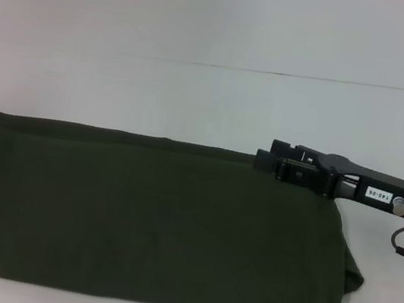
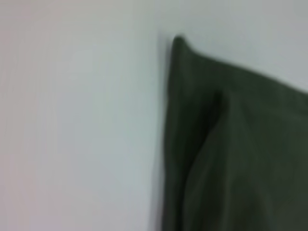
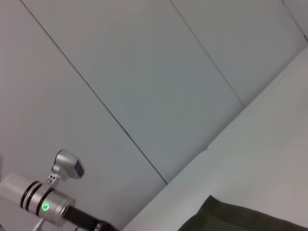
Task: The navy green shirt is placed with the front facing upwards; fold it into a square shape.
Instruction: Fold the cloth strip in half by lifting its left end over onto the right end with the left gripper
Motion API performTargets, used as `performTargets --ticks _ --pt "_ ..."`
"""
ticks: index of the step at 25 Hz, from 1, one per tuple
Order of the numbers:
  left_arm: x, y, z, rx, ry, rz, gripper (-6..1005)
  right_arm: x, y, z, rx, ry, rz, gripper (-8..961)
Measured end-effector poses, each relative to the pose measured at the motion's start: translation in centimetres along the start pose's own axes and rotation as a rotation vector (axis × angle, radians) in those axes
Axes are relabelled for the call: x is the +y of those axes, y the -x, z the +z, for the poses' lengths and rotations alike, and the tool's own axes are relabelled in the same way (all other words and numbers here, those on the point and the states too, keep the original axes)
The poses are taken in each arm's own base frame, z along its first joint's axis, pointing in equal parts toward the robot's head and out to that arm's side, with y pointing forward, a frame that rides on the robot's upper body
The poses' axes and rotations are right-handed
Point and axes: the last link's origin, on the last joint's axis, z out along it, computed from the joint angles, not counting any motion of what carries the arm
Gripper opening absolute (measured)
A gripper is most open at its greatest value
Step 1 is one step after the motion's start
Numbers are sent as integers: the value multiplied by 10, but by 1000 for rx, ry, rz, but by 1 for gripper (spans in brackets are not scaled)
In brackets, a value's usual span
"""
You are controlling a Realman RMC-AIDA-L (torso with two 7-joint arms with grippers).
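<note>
In the head view, the navy green shirt point(image 1: 152, 224) lies flat on the white table point(image 1: 195, 97) as a long folded band. The right gripper point(image 1: 264, 157) reaches in level, its tips at the shirt's far right corner; whether it pinches cloth I cannot tell. The left wrist view shows a shirt corner point(image 2: 179, 45) only. The right wrist view shows the left arm point(image 3: 45, 202) far off, beyond a shirt edge point(image 3: 240, 219).

Open table around our right gripper

Beyond our fingertips point(image 1: 263, 160) bare table point(image 1: 195, 97) lies free; beneath them the shirt point(image 1: 145, 219) covers the surface.
</note>
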Motion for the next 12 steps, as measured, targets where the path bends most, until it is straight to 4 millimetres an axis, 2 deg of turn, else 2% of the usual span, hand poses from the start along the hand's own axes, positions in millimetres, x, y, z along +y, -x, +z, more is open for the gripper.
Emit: performTargets --ticks 3,11,12 --pt "11 -18 4 12 31 24 467 0 0 0 -2 2 -1 945" --pt "21 -36 20 16 12 77 842 2 -6 0 1 13 19 945" --pt "20 -37 20 17 -1 85 844 2 -7 0 0 13 22 945"
